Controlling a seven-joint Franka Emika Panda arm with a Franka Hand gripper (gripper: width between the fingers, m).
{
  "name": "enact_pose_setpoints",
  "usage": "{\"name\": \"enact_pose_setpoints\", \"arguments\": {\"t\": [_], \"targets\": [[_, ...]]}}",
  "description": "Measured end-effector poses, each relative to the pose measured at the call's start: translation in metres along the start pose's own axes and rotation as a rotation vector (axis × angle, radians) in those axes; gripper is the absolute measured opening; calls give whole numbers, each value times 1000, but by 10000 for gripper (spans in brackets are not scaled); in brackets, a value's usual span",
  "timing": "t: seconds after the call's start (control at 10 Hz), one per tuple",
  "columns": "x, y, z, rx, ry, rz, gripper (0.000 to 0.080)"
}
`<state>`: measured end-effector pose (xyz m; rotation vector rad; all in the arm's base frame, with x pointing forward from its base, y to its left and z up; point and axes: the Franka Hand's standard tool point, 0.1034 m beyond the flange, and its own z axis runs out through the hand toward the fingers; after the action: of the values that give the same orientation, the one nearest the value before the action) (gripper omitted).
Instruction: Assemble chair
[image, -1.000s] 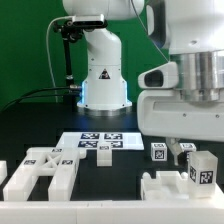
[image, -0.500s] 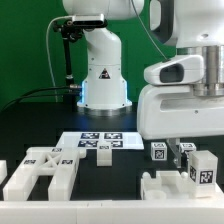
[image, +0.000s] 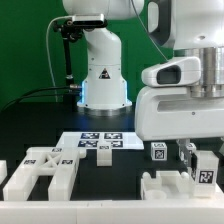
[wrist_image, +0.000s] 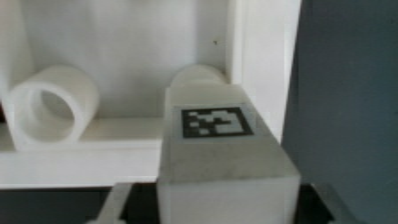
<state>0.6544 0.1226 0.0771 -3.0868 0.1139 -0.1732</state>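
Straddling upright tagged post (image: 204, 170) at exterior view's right: gripper (image: 198, 150), 1 dark finger (image: 185, 150) just beside post; clamped or not, cannot tell. Post near notched chair part (image: 165, 185) and small tagged block (image: 158, 151). Slotted panel (image: 40, 172) well apart, exterior view's left; marker board (image: 100, 142) mid-table

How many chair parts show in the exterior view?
7: slotted panel and a cut-off part at the exterior view's left; small tagged upright piece at the marker board's front edge; two small tagged blocks, tagged post and blocky part at its right. The arm may hide more.
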Motion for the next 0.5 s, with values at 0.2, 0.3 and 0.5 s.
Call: {"name": "enact_pose_setpoints", "arguments": {"t": [0.2, 0.3, 0.5], "targets": [[0, 2, 0, -12, 7, 277, 288], [0, 2, 0, -24, 10, 360, 288], [0, 6, 0, -17, 7, 730, 288]]}}
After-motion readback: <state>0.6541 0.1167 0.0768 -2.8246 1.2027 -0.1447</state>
